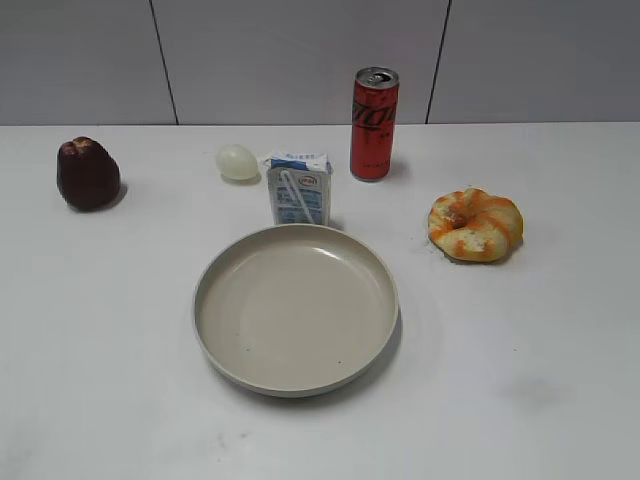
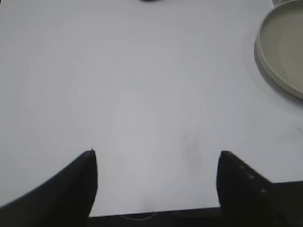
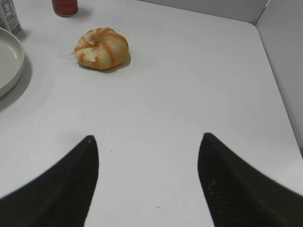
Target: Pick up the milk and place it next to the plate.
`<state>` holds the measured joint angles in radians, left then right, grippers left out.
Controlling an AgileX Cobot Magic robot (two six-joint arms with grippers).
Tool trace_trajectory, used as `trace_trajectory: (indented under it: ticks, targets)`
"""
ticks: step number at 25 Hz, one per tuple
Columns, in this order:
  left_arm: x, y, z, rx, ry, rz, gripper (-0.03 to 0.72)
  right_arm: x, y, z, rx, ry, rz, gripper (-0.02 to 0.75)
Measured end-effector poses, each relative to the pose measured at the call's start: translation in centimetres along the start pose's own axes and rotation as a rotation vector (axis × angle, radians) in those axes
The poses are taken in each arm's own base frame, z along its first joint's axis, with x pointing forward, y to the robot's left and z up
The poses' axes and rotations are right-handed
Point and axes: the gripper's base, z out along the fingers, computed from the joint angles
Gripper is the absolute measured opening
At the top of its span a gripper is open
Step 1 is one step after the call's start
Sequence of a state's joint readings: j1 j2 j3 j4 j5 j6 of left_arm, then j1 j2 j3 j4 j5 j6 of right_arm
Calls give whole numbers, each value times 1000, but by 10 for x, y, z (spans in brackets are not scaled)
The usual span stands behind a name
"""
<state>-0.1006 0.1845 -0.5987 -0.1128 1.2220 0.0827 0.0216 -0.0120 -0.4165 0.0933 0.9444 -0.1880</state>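
1. Standing upright on the white counter (image 1: 560, 400), the milk (image 1: 298, 187) sits just behind the far rim of the plate (image 1: 296, 308). Whether carton and rim touch cannot be told from the exterior view.
2. A pale egg-shaped thing (image 1: 237, 161) lies to its far left, a red can (image 1: 374, 124) to its far right. Both stand close enough to crowd a wide approach.
3. Handling, as a judgement: a small paperboard carton, likely light, with flat sides that dent if squeezed hard. The gabled top is narrow, and the straw on the front face could snag.
4. Best hold is probably across the two flat side faces, about mid-height, below the gable and clear of the straw. A light squeeze should do.
5. The left gripper (image 2: 156, 182) hangs over bare counter with its jaws spread wide and nothing between them. The right gripper (image 3: 149, 177) is likewise spread and empty.
6. Neither arm shows in the exterior view. Only the wrist views reveal the jaws.
7. The exterior view alone shows a whole dark red fruit (image 1: 88, 173) at the far left, and the whole carton with its straw.
8. In the right wrist view only a sliver of the carton appears at the top left corner, beside the plate's edge. The orange-streaked bun (image 3: 101, 48) lies between jaws and can.
9. The left wrist view shows part of the plate at its right edge, a sliver of the milk at the top right corner, and the dark fruit's edge at the top.
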Motion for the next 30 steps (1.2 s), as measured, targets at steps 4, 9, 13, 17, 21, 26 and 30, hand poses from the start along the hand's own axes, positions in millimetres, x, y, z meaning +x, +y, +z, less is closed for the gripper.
trace_trajectory:
  ticks: [4,9,13,17,21,26,30]
  targets:
    - [22,-1,-2,-4,-81,8,590,0,0,0,0,0,0,500]
    - [24,-1,-2,-10,-151,8,590,0,0,0,-1,-1,1,500]
    - [23,0,4,-13,-186,-10,590,0,0,0,-1,-1,1,500]
    - [22,0,5,-13,-193,-20,590,0,0,0,-1,-1,1,500]
    - [22,0,5,-14,-198,-21,590,0,0,0,-1,-1,1,500]
    - [22,0,5,-14,-199,-21,589,0,0,0,-1,-1,1,500]
    - [22,0,5,-14,-199,-21,589,0,0,0,-1,-1,1,500]
